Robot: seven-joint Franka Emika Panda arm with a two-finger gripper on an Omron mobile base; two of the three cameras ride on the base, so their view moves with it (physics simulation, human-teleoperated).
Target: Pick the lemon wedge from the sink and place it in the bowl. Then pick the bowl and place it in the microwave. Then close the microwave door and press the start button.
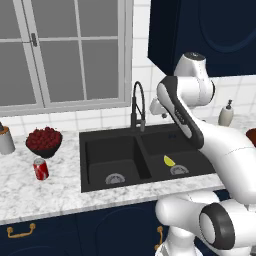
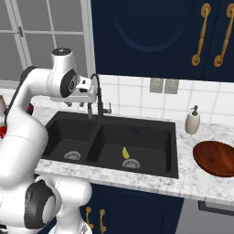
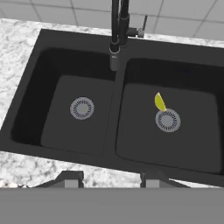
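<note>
The light is bright and even in every picture, with no strong beam from one side. The white arm (image 1: 200, 130) has soft grey shading on its round parts. The black sink (image 3: 52, 144) stays very dark, with a deeper shadow along its inside walls. The brown bowl (image 2: 215, 157) shines a little. Everything looks slightly blurred, without bending at the edges.
</note>
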